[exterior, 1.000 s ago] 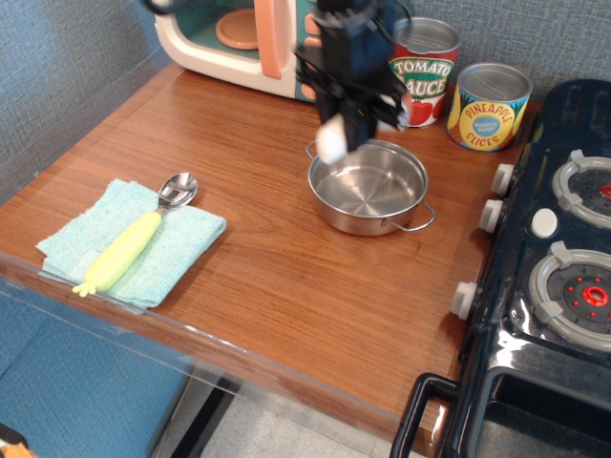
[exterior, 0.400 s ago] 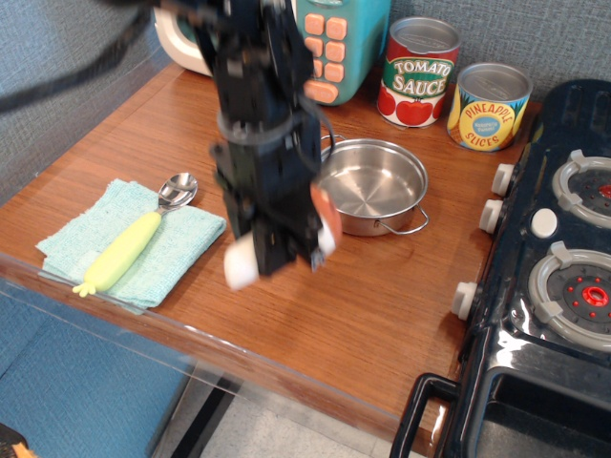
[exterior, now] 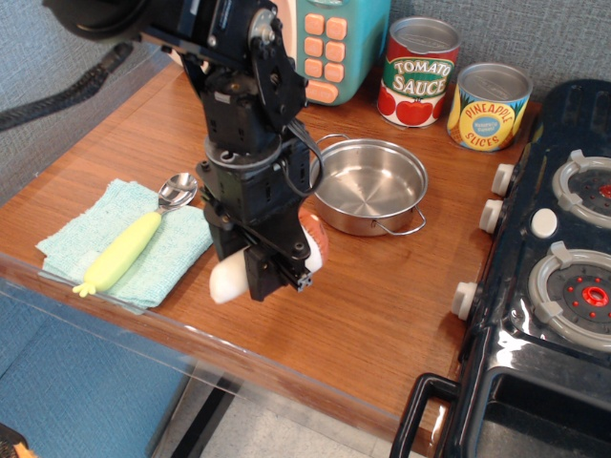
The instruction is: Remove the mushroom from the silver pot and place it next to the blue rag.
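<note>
A toy mushroom with a white stem and reddish-brown cap (exterior: 232, 279) hangs sideways in the black robot gripper (exterior: 277, 262), low over the wooden table (exterior: 382, 296), stem pointing toward the light turquoise terry rag (exterior: 177, 250) just beside it. The jaws are closed on the mushroom. Behind the gripper sits the empty shiny steel pot (exterior: 369, 186). A yellow-handled spoon (exterior: 134, 239) lies on the rag. Released from this tilt, the rounded mushroom could roll, possibly onto the rag or toward the table edge.

Shiny steel silver pot (exterior: 370, 187), terry blue rag (exterior: 170, 250), seemingly glossy wood table (exterior: 382, 305).
</note>
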Robot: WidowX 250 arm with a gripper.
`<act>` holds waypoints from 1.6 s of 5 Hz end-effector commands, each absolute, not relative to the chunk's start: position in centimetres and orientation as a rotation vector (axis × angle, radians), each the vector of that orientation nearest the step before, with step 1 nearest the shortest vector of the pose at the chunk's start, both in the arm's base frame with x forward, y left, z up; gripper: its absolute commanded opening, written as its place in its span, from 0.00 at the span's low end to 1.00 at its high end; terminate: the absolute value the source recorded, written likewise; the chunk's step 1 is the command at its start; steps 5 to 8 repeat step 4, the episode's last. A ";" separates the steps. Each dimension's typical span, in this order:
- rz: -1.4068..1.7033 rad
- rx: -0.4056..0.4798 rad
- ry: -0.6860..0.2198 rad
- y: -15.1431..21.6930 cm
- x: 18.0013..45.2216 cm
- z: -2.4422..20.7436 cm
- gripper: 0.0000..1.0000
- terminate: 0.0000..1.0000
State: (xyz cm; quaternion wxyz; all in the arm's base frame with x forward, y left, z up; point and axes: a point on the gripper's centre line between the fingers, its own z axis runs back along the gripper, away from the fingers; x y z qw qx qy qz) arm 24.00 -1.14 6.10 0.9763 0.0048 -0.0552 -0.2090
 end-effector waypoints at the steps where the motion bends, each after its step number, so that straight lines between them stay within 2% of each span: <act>1: -0.397 0.059 -0.178 -0.1 24.4 8.9 1.00 0.00; 3: -0.364 0.087 -0.183 0.2 24.1 9.4 1.00 0.00; 4: -0.364 0.087 -0.183 0.2 24.1 9.4 1.00 1.00; 8: -0.364 0.087 -0.183 0.2 24.1 9.4 1.00 1.00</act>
